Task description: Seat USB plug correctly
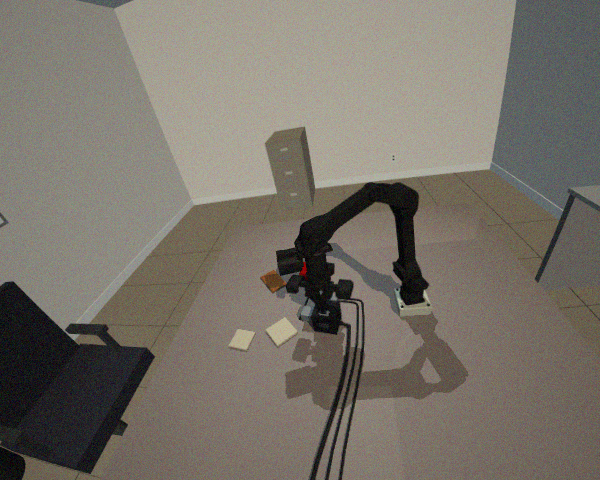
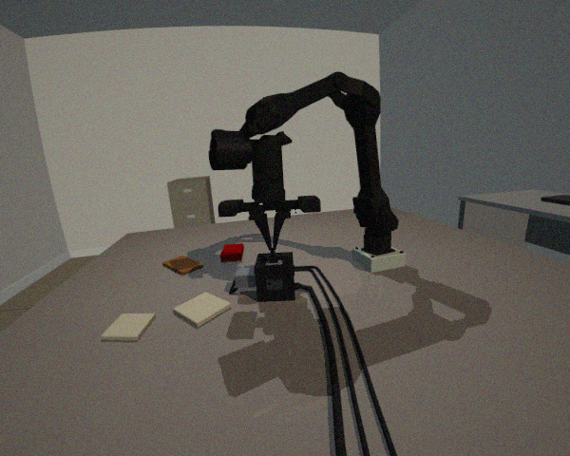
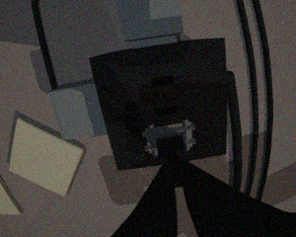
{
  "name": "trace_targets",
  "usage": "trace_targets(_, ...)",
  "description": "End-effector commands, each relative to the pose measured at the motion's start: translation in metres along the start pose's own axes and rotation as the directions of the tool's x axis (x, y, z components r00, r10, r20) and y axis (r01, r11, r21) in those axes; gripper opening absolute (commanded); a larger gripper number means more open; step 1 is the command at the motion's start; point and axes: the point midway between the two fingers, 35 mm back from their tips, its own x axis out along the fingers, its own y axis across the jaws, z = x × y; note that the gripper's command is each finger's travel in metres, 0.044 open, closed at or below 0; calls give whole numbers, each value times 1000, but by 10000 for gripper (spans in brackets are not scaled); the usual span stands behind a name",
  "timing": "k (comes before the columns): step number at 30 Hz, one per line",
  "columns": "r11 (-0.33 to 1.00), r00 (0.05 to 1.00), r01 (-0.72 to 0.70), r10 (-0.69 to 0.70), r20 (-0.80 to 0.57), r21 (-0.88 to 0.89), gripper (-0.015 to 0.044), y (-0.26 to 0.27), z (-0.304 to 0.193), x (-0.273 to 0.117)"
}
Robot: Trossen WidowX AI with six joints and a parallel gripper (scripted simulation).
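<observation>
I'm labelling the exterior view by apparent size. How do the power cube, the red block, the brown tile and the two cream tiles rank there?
1. power cube
2. nearer-centre cream tile and left cream tile: look alike, and they lie closest to the camera
3. brown tile
4. red block

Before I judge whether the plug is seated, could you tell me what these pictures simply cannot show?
- USB plug: wrist view, dim and blurred; fingertips cover part of it, so its orientation and depth are unreadable.
- Gripper: exterior view, plug too small to see between the tips on the power cube.
- Cube top: top view, hidden by the arm.
- Cables: cut off by the bottom edge.
</observation>
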Motion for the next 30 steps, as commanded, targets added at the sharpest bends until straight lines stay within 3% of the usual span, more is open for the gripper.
trace_targets(1, 1000, 1000, 4, -4, 4, -5, 0, 0, 1, 3)
trace_targets(12, 1000, 1000, 4, -4, 4, -5, 0, 0, 1, 3)
trace_targets(16, 1000, 1000, 0, 0, 0, 0, 95, 0, 0, 0)
trace_targets(30, 1000, 1000, 0, 0, 0, 0, 95, 0, 0, 0)
